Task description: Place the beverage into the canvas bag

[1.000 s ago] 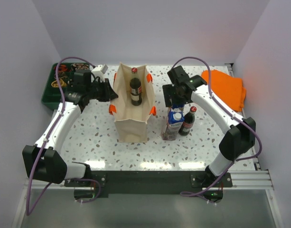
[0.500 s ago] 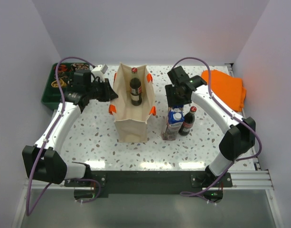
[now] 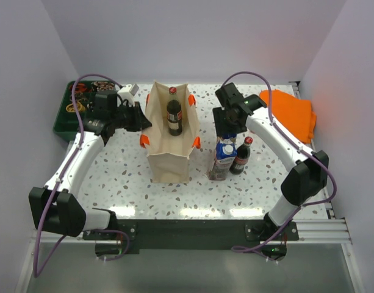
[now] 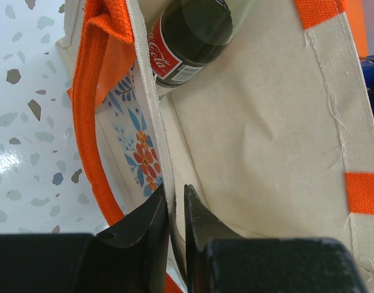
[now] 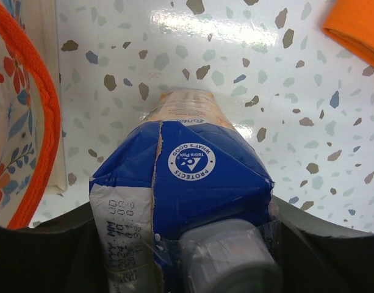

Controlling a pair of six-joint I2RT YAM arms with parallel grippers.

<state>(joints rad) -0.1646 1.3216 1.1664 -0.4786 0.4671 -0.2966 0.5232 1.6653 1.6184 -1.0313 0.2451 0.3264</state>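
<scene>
carton (image 3: 223, 157): blue drink carton, stood upright on the table (image 3: 113, 171) just right of the canvas bag (image 3: 169, 162), outside it. Taken to be the beverage in hand right now.
long axis: vertical, gabled top and grey screw cap pointed straight up into the right gripper (image 3: 229, 135).
right gripper: parked directly over the carton (image 5: 187, 183), a finger seen pressed on each side of the top, so it's read as clamped on the carton.
coming move: pretty much decided by bag-vs-carton. The bag's open mouth sits to the carton's left and higher than its top, so a lift and then a shift toward the bag is probably needed.
nearer arm: the right one, easily.
left gripper (image 4: 176, 213): jaws pinched shut on the bag's left rim, with the mouth held open by it.
cola bottle in the bag (image 3: 174, 116): already stood inside, toward the far end.
second cola bottle (image 3: 240, 159): stood right of the bag, touching or just beside the carton's far side.
carton print: "Tetra Pak" in a white ring with "WHAT'S GOOD" and "PROTECTS"; the date stamp on the side can't be read properly.
bottle label (image 4: 168, 55): Coca-Cola script on red.
bag print: blue and orange flowers outside, orange handles.
orange cloth (image 3: 290, 113): folded, well right of the bag.
</scene>
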